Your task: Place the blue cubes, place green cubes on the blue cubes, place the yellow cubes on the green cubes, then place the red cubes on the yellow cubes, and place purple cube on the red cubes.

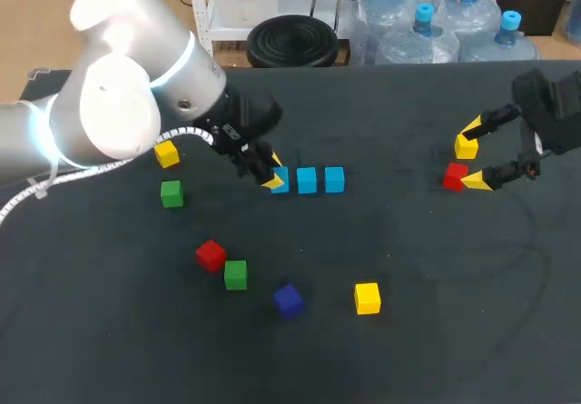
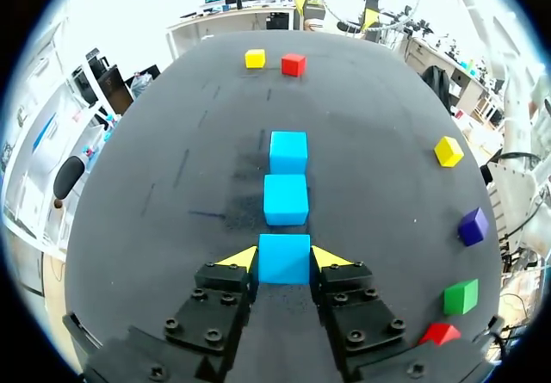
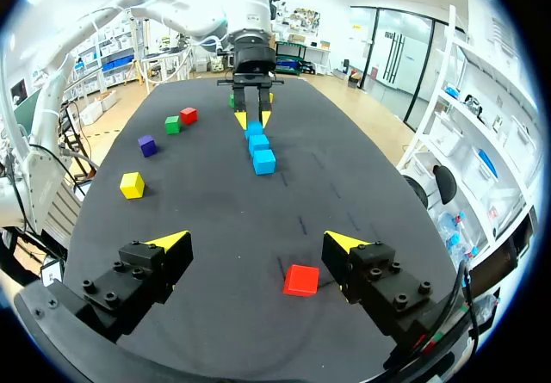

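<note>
Eleven cubes are on the table (image 1: pixel 427 331): three blue cubes (image 2: pixel 284 258) (image 2: pixel 286 200) (image 2: pixel 288 151), two green cubes (image 1: pixel 171 192) (image 1: pixel 235 274), three yellow cubes (image 1: pixel 166 153) (image 1: pixel 367 298) (image 1: pixel 466 147), two red cubes (image 1: pixel 211 255) (image 1: pixel 455 176) and one purple cube (image 1: pixel 288 300). There are two arms, the left arm (image 1: pixel 109 104) and the right arm (image 1: pixel 556 103). Each has one gripper, the left gripper (image 1: pixel 273 172) and the right gripper (image 3: pixel 258 240), which makes four yellow-tipped fingers in all

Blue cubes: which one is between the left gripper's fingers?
The row's end cube, flanked by tips of the left gripper; the middle cube and far cube lie ahead.
</note>
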`<state>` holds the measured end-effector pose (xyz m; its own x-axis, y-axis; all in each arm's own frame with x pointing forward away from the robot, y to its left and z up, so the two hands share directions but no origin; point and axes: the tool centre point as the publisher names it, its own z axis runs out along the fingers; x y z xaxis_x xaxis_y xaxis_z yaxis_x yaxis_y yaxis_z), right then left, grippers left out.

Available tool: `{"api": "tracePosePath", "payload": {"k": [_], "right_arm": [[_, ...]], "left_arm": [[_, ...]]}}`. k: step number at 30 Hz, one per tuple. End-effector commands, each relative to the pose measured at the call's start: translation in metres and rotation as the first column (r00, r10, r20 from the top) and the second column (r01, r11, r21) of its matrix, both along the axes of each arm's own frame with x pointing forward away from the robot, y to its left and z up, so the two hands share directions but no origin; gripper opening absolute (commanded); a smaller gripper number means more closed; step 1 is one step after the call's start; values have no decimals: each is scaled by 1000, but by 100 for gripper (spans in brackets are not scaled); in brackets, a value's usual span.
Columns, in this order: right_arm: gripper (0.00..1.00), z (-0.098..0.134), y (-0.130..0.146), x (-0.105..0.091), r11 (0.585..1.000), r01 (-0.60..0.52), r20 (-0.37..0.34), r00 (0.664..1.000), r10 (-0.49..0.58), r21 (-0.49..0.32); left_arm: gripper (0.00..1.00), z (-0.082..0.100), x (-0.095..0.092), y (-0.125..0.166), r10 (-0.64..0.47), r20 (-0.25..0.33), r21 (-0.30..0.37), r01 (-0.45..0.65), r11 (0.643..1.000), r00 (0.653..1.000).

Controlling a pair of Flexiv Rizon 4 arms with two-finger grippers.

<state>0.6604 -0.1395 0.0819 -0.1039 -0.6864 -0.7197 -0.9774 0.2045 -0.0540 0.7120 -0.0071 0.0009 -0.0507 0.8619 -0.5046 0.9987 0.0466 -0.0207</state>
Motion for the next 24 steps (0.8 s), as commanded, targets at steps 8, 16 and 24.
{"api": "tracePosePath", "payload": {"k": [8, 16, 24], "right_arm": [[100, 0, 0, 0, 1000, 0, 0, 1000, 0, 0], [100, 0, 0, 0, 1000, 0, 0, 1000, 0, 0], [100, 0, 0, 0, 1000, 0, 0, 1000, 0, 0]], "left_arm": [[0, -4, 6, -2, -14, -10, 7, 14, 1000, 1000], [0, -4, 7, -1, -17, -10, 11, 17, 1000, 1000], [0, -5, 6, -2, -22, -15, 19, 22, 1000, 1000]]}}
